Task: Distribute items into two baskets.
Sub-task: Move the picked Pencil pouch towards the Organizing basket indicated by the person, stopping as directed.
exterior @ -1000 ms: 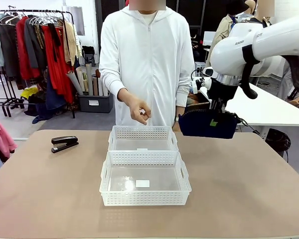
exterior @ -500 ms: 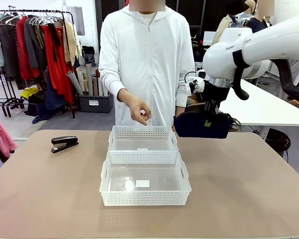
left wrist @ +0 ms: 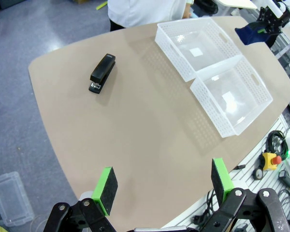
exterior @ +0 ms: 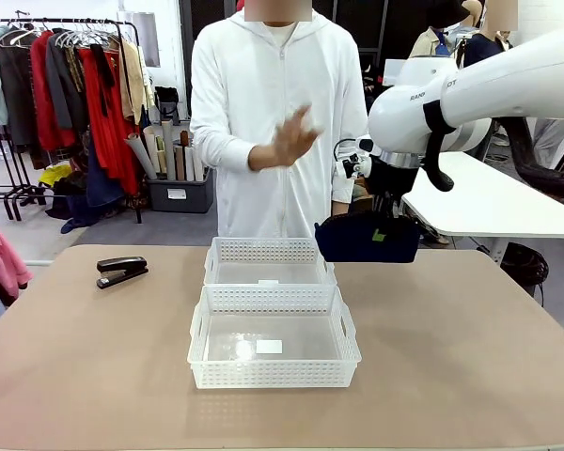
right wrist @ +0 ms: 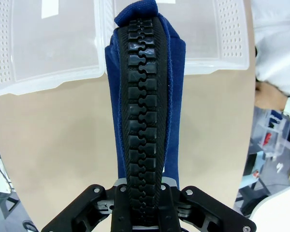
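The right gripper [exterior: 380, 228] clamps the navy pouch [exterior: 350, 241] by its zipper edge; the pouch hangs beneath it, above the table [exterior: 470, 357] just right of the far basket [exterior: 268, 250]. The stapler [exterior: 122, 271] lies well left of the near basket [exterior: 273, 373]; the left gripper [left wrist: 163, 180] gapes empty

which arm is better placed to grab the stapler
Left. The left gripper is open and free, and the stapler lies on its side of the table. The right gripper is shut on the pouch.
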